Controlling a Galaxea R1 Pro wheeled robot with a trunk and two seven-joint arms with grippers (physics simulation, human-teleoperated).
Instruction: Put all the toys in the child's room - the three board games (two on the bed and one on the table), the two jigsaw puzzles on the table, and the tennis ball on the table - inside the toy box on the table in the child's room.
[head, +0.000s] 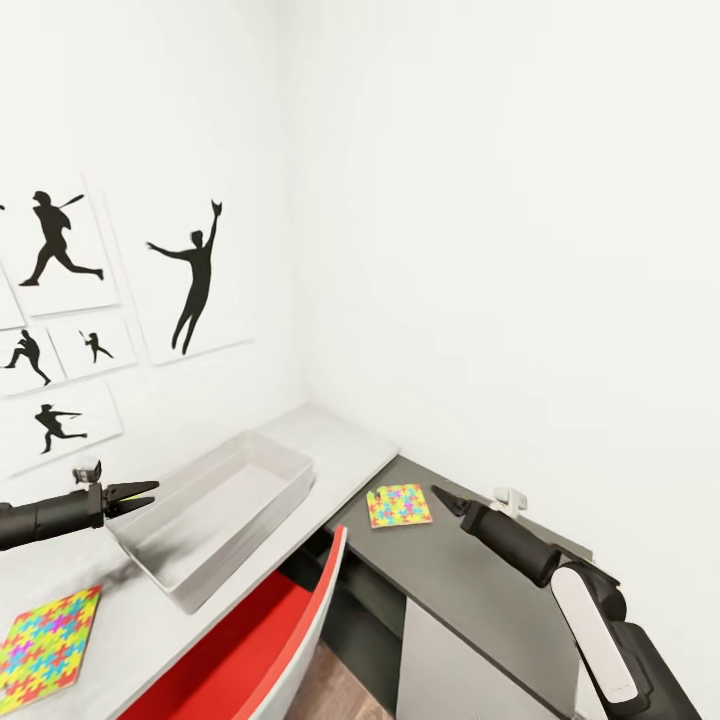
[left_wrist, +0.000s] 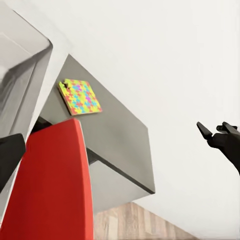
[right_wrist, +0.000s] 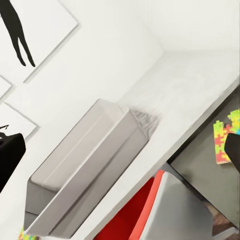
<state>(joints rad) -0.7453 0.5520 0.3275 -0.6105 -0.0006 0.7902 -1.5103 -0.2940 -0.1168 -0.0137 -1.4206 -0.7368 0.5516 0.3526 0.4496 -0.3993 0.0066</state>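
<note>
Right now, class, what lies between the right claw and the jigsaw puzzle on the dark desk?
Nothing: in the head view, only bare dark desk top separates the right claw from the jigsaw puzzle.

The left arm reached in level from the left of the head view, its black forearm ending in the left gripper, whose two fingers pointed rightward and stood slightly parted with nothing between them. The right arm rose from the lower right, white link then black forearm, angled up and leftward. The right gripper stood open, its fingers wide apart.
</note>
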